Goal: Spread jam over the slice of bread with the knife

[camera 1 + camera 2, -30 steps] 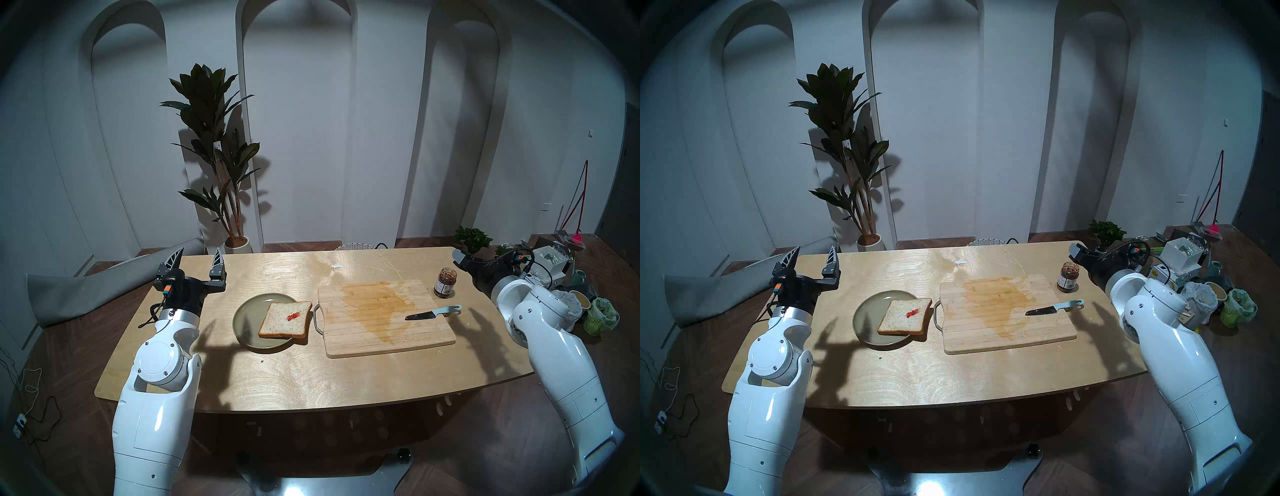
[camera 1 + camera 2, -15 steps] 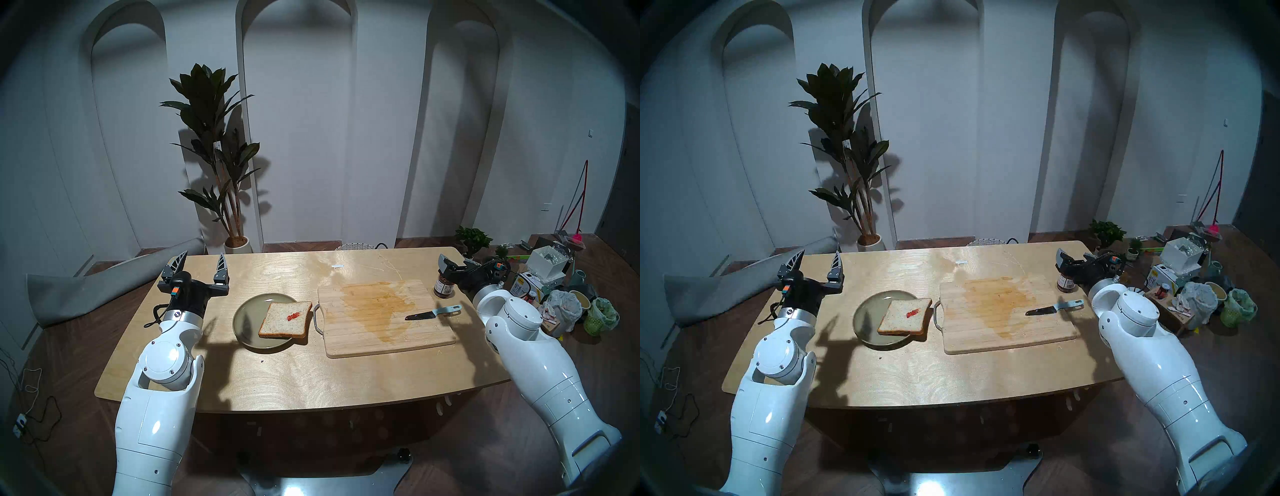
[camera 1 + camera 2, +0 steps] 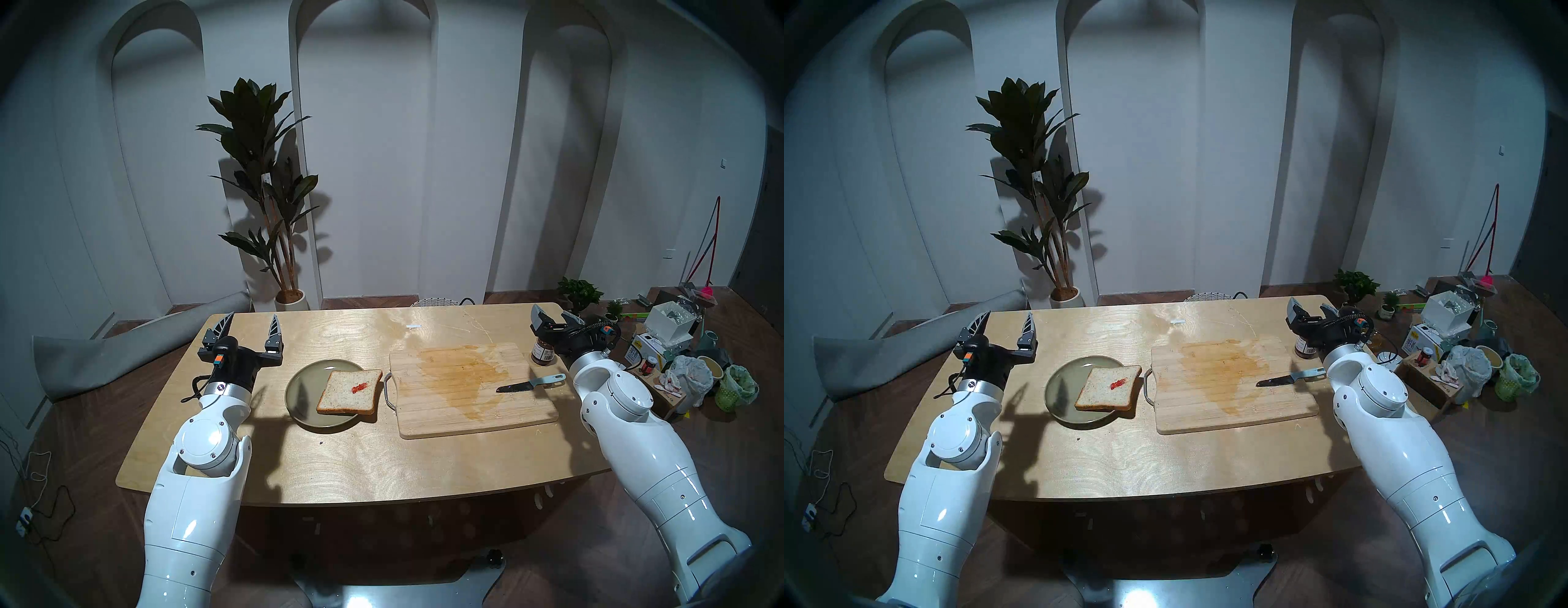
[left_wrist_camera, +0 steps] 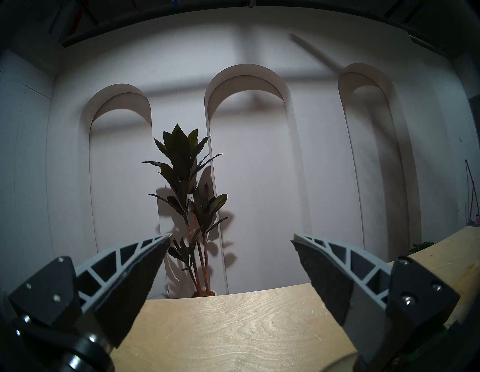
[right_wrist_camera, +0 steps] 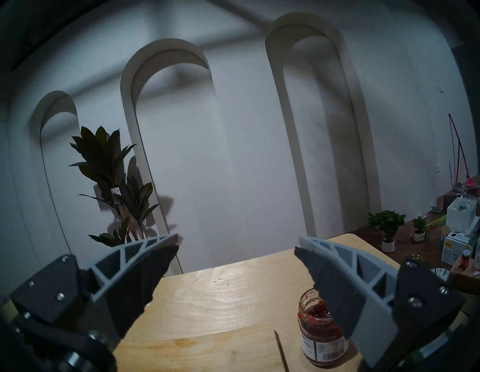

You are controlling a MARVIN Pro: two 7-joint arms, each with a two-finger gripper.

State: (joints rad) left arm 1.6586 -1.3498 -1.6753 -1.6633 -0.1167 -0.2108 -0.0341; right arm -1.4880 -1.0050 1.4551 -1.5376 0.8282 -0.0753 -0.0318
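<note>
The slice of bread (image 3: pixel 350 391) (image 3: pixel 1108 388) lies half on a grey-green plate (image 3: pixel 303 390), a small red dab of jam (image 3: pixel 359 387) on its top. The knife (image 3: pixel 530 383) (image 3: pixel 1291 378) rests on the right part of the wooden cutting board (image 3: pixel 449 407), dark blade pointing left. The jam jar (image 3: pixel 543 352) (image 5: pixel 320 335) stands lidless by the board's far right corner, half hidden by my right wrist. My right gripper (image 3: pixel 553 315) (image 5: pixel 236 245) hangs open above it. My left gripper (image 3: pixel 253 320) (image 4: pixel 231 237) is open and empty over the table's far left corner.
A tall potted plant (image 3: pixel 265 178) stands behind the table (image 3: pixel 339 458). Boxes, bags, cups and small plants (image 3: pixel 687 365) crowd the floor to the right. A rolled grey mat (image 3: pixel 110 352) lies to the left. A brown stain (image 3: pixel 462 373) marks the board.
My right arm swung left, bringing its open gripper from beside the jar to above it. My left gripper drifted slightly right. Bread, knife and jar stayed put.
</note>
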